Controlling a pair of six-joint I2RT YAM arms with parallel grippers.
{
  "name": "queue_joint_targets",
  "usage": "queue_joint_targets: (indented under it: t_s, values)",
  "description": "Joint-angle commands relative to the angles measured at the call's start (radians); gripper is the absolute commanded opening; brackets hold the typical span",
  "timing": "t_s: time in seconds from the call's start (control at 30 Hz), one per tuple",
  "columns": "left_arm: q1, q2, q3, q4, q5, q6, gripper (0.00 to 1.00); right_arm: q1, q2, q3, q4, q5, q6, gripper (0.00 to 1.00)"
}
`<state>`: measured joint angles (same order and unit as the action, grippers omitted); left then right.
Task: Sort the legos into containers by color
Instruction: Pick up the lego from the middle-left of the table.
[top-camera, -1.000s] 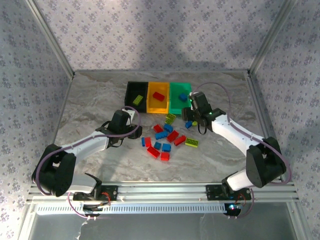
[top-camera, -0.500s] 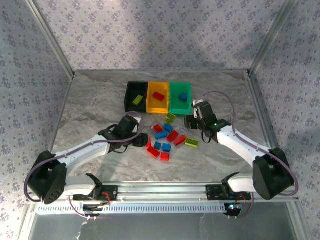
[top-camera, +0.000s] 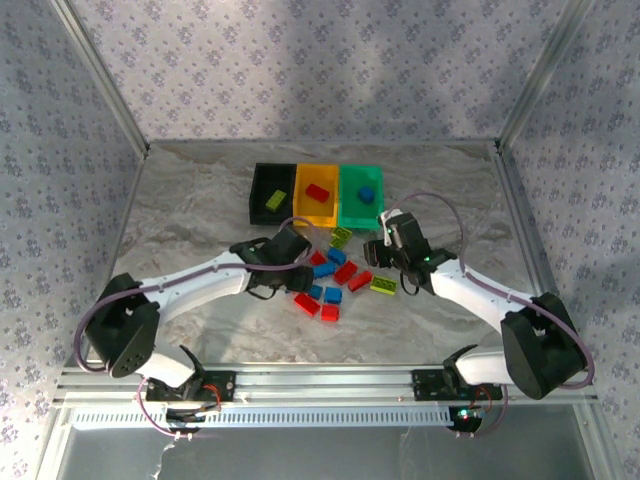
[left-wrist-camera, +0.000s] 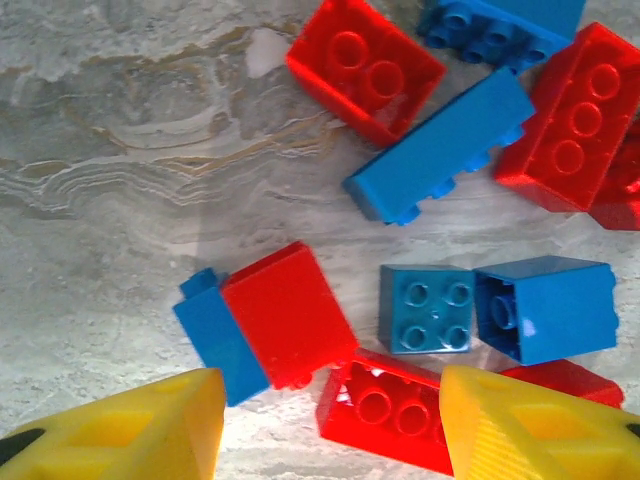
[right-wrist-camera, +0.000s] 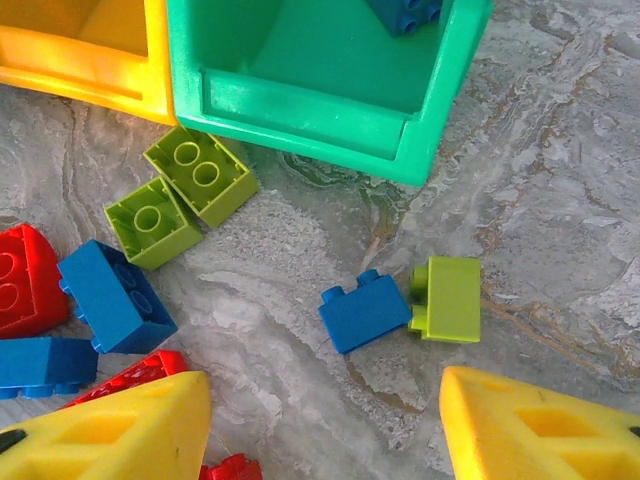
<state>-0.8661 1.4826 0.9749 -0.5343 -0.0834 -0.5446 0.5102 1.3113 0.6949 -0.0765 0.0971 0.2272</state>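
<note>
Legos (top-camera: 345, 270), small studded plastic bricks in red, blue and lime green, lie loose on marbled desk (top-camera: 190, 200), near three joined open plastic bins: black bin (top-camera: 255, 198), yellow-orange bin (top-camera: 318, 213), teal-green bin (top-camera: 354, 213), one brick inside each. Left pincer (left-wrist-camera: 330, 420) spread wide, empty, over red brick (left-wrist-camera: 288, 312) touching blue. Right pincer (right-wrist-camera: 325, 430) likewise wide, empty, above blue brick (right-wrist-camera: 364, 311) touching lime brick (right-wrist-camera: 447, 298).

My left arm (top-camera: 190, 288) and right arm (top-camera: 470, 287) wear white shells with bulky black shoulder joints (top-camera: 125, 335). A thin lilac cable (top-camera: 430, 194) loops along each. My left hand (left-wrist-camera: 330, 420) and right hand (right-wrist-camera: 325, 425) have broad yellow fingers (left-wrist-camera: 120, 435), ribbed and recessed.
</note>
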Motion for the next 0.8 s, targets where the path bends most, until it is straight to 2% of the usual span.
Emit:
queue_joint_targets:
  t_s: [0.0,0.13,0.23,0.4,0.6,0.77]
  values:
    - [-0.065,0.031,0.074,-0.137,-0.052,-0.039,0.60,0.011,-0.004,-0.015,0.013,0.013,-0.009,0.64]
    - [-0.155,0.039,0.068,-0.190,-0.074,-0.176,0.64,0.016,-0.010,-0.018,0.011,0.028,-0.008,0.64]
    - [-0.184,0.050,0.046,-0.169,-0.070,-0.303,0.66,0.019,-0.008,-0.015,0.009,0.031,-0.006,0.64]
    - [-0.192,0.065,0.003,-0.098,-0.071,-0.525,0.67,0.028,0.001,-0.015,0.012,0.038,-0.008,0.64]
    - [-0.196,0.060,-0.068,0.035,-0.073,-0.707,0.68,0.043,0.016,-0.005,0.005,0.051,-0.014,0.64]
    - [-0.198,0.095,-0.016,-0.024,-0.104,-0.806,0.68,0.051,0.025,-0.003,0.005,0.053,-0.016,0.64]
